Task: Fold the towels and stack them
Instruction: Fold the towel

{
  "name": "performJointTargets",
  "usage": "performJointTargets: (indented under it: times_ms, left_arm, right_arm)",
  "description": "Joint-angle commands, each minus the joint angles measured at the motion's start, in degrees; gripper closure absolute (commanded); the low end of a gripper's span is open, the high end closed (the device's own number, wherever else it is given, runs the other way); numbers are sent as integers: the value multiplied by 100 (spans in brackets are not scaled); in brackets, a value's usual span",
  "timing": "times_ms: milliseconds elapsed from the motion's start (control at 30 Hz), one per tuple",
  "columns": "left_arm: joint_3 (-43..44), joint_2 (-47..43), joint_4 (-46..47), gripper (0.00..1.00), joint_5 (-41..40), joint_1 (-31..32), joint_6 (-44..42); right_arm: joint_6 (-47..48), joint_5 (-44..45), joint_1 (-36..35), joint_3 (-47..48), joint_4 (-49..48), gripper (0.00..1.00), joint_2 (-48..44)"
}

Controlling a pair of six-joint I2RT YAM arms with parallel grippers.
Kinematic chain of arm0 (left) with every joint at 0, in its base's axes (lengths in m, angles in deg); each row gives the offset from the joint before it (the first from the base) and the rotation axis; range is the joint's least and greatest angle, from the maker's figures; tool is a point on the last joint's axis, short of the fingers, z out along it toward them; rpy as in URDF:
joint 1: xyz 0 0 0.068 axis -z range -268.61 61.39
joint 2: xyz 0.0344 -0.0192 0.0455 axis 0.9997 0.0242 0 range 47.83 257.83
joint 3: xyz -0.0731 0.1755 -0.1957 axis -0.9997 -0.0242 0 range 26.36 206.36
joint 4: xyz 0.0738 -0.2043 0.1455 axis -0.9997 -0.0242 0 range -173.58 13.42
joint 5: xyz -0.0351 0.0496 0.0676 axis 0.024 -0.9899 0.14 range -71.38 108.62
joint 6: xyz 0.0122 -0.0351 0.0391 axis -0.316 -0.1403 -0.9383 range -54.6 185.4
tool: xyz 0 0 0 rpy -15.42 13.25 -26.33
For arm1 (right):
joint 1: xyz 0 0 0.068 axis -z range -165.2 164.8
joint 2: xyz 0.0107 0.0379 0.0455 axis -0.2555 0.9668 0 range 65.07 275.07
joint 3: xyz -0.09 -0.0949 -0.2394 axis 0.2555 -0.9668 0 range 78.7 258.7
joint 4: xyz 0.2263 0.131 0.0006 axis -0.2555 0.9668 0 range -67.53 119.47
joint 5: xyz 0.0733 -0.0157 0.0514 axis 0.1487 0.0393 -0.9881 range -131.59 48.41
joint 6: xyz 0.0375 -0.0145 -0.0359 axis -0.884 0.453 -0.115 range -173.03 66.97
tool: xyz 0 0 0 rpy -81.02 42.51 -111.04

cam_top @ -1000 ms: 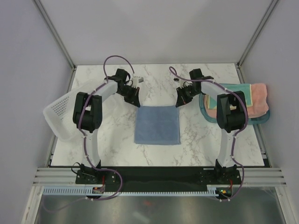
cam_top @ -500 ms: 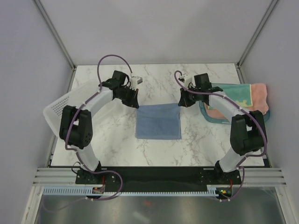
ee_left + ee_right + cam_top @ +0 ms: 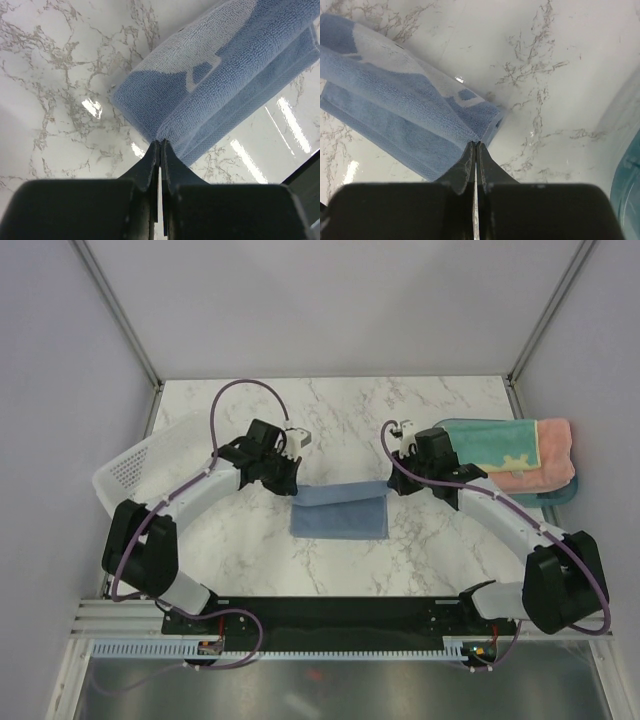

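desk (image 3: 440,540): white marble pattern; both arm bases are bolted at its near edge.
blue-grey towel (image 3: 338,522): in the middle of the desk, between the two arms. Its near part lies flat, and its far edge is raised off the surface and sags a little between its two held corners.
left fingers (image 3: 296,488): pressed together on the towel's far left corner. In the wrist view the left fingers (image 3: 160,142) pinch a doubled terry edge above the marble.
right fingers (image 3: 392,486): clamped on the far right corner. In the wrist view the right fingers (image 3: 476,144) meet on the cloth, which hangs away to the left.
basket (image 3: 125,475): white, perforated, tipped at the desk's left edge, apart from the towel.
tray (image 3: 562,496): teal, at the right edge — two folded cloths rest on it.
yellow-and-teal towel (image 3: 490,445): folded, on top.
salmon-pink towel (image 3: 555,440): beneath it, showing at the right and near sides.
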Motion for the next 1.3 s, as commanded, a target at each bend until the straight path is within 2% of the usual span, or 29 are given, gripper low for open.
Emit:
performJointTargets:
  times_ms: [0,300,533,700,900,1067,1267]
  left_arm:
    - [-262,-467,181,98,-398,190,302]
    - [-675,-600,-30,98,-811,673,540]
    - [-781,-662,-188,98,-978,779,662]
    - [-808,-627,-258,98,-1022,841,724]
    - [-869,-495,-303,98,-926,920,795]
    - [-790,-302,-416,97,-698,938,821]
    - [-729,-143,-531,93,-390,955,812]
  right_arm:
    - [-573,417,-17,-268,68,100,-412]
    - [-1189,294,-228,-936,-3,100,-764]
    - [-1339,12,-465,-1480,-222,100,-1028]
    - [-1479,-75,-535,-1543,-328,100,-1151]
    - [-1857,-67,-623,-1797,-477,100,-1379]
    - [-1875,38,-650,-1895,-530,100,-1142]
    - [-1980,232,-650,-1965,-512,96,-1151]
